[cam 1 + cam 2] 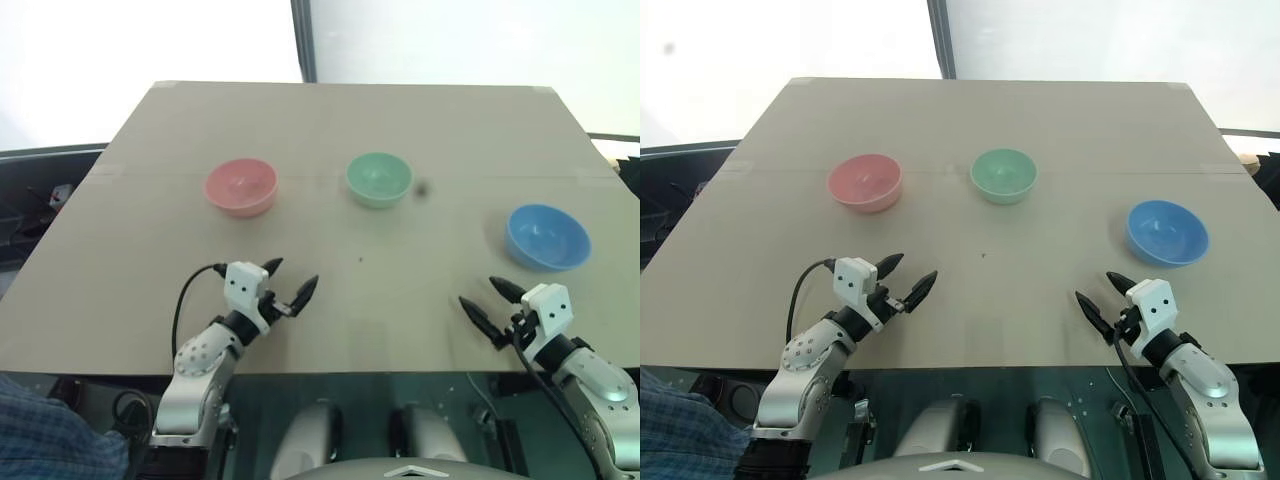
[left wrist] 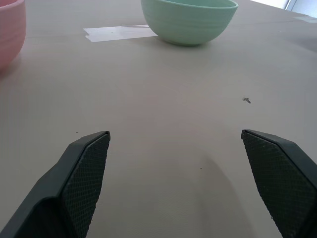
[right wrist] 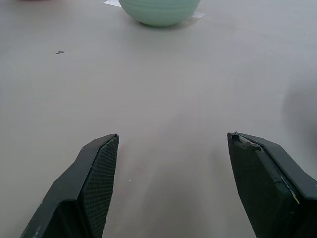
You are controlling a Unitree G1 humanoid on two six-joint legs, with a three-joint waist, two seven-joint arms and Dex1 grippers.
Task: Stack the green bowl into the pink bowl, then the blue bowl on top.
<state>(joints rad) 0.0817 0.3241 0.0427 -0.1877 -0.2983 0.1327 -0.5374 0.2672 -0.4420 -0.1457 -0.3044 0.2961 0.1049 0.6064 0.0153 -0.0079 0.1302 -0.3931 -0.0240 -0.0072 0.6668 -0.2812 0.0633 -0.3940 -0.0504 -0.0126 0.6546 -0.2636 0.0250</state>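
Three small bowls stand apart on the tan table [image 1: 330, 290]. The pink bowl [image 1: 241, 186] is at the left, the green bowl [image 1: 379, 179] in the middle and the blue bowl [image 1: 547, 236] nearer on the right. All three are upright and hold nothing. My left gripper [image 1: 291, 279] rests open near the front edge, below the pink bowl. At the front right my right gripper [image 1: 488, 302] is open too, just short of the blue bowl. In the left wrist view the green bowl [image 2: 188, 21] lies ahead and the pink bowl [image 2: 10, 29] at the side.
A strip of pale tape [image 2: 119, 32] lies flat on the table by the green bowl. A small dark speck [image 1: 361, 261] marks the table's middle. Beyond the table's far edge is a white wall with a dark vertical post [image 1: 303, 40].
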